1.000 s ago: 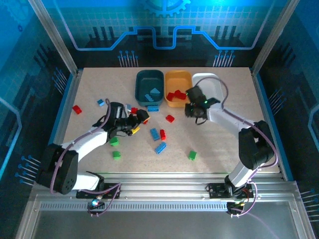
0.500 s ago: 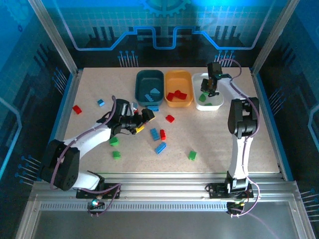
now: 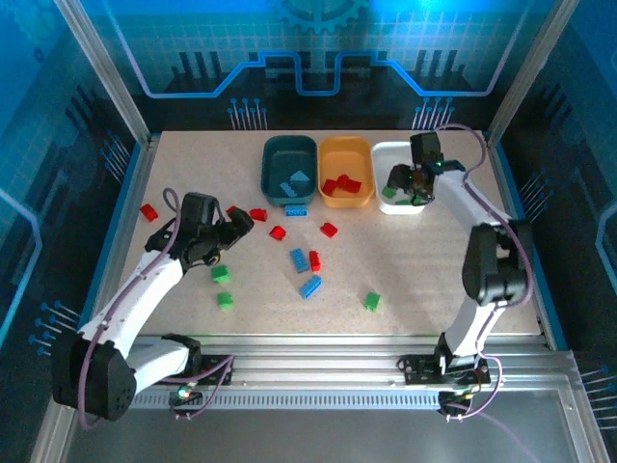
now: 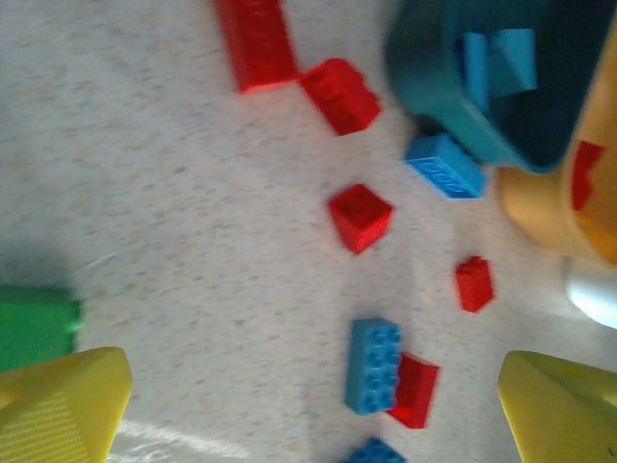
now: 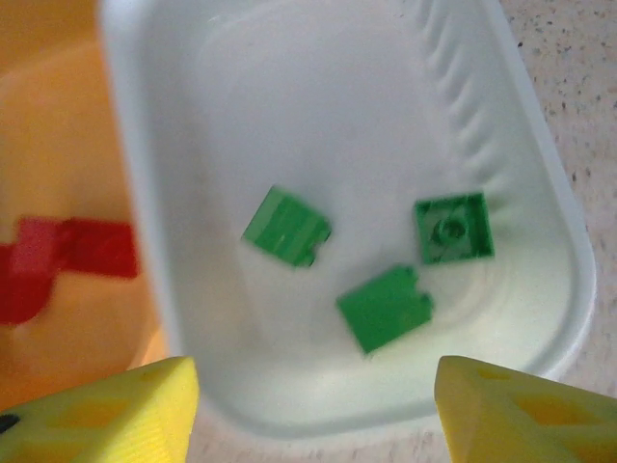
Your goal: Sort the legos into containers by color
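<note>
Right gripper (image 3: 410, 183) at 1 o'clock on the table (image 3: 434, 270), over the near end of the white tub (image 3: 395, 148). Fingers spread; nothing pinched. On the right wrist view, gripper (image 5: 313, 410) above the tub's (image 5: 318, 116) near rim, with three green bricks (image 5: 386, 307) lying loose and apart on the tub floor.

Left gripper (image 3: 234, 224) at 9 o'clock, high over the table. Fingers spread wide, with nothing between them on the left wrist view (image 4: 313, 405).

Along the far edge: dark teal tub (image 3: 289, 154) at 11 o'clock, holding blue bricks (image 3: 294, 181); yellow-orange tub (image 3: 345, 154) at 12 o'clock, touching the white one, holding red bricks (image 3: 339, 185).

Loose on the table:
- blue brick (image 3: 296, 209) just at the teal tub's near end
- three red bricks (image 3: 278, 232) between the left gripper and 12 o'clock
- blue-and-red pair (image 3: 307, 259) touching at the centre
- another blue brick (image 3: 309, 285) just toward 6 o'clock
- two green bricks (image 3: 224, 287) at 8 o'clock
- one green brick (image 3: 372, 301) at 5 o'clock
- lone red brick (image 3: 148, 211) far out at 9 o'clock
</note>
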{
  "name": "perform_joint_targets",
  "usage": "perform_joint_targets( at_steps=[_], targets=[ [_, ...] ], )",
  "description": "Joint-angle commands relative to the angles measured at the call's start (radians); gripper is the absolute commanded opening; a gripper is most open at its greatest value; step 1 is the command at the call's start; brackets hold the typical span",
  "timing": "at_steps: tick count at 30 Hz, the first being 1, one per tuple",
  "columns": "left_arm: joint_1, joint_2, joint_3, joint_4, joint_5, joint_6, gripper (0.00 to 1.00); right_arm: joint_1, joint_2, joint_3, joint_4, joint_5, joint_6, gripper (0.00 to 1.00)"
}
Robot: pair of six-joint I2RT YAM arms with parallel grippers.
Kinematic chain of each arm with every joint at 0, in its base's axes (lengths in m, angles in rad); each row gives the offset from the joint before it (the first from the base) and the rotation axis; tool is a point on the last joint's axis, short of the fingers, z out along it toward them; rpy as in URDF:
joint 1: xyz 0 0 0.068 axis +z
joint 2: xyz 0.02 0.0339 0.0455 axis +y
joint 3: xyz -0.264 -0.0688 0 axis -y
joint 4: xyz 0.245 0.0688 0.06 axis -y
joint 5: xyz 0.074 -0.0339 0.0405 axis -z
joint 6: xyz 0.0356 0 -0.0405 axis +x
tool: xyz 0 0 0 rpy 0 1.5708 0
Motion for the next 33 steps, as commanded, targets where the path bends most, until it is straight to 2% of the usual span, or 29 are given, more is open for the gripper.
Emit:
perform_joint_targets(
  at_steps=[1, 4, 6, 10, 13, 15, 19, 22, 30, 33],
  targets=[
    [0.012, -0.034, -0.082, -0.122, -0.054, -0.014, 0.99, 0.071, -0.136, -0.148, 0.08, -0.007, 0.026, 0.67],
    [0.007, -0.061, -0.134, -0.059, 0.026, 0.0, 0.97, 0.14, -0.217, -0.258, 0.102, -0.001, 0.019, 0.68],
    [-0.039, -0.05, -0.128, -0.022, 0.075, 0.038, 0.91, 0.172, -0.258, -0.323, 0.106, 0.015, 0.019, 0.68],
    [-0.306, 0.05, -0.006, -0.031, -0.03, 0.169, 0.9, 0.167, -0.337, -0.436, 0.119, 0.045, 0.031, 0.71],
    [-0.434, 0.194, 0.083, -0.046, -0.035, 0.263, 0.89, 0.125, -0.359, -0.463, 0.105, 0.014, 0.04, 0.71],
    [-0.505, 0.302, 0.141, -0.059, -0.044, 0.317, 0.85, 0.103, -0.369, -0.483, 0.112, -0.022, 0.049, 0.71],
    [-0.68, 0.502, 0.27, -0.105, -0.15, 0.387, 0.8, 0.079, -0.391, -0.53, 0.129, -0.04, 0.053, 0.7],
    [-0.724, 0.586, 0.32, -0.109, -0.194, 0.399, 0.77, 0.065, -0.417, -0.547, 0.133, -0.046, 0.053, 0.7],
    [-0.726, 0.651, 0.344, -0.126, -0.259, 0.389, 0.7, 0.063, -0.444, -0.565, 0.153, -0.064, 0.049, 0.7],
    [-0.726, 0.672, 0.338, -0.117, -0.247, 0.394, 0.65, 0.061, -0.44, -0.567, 0.163, -0.069, 0.05, 0.69]
  ],
)
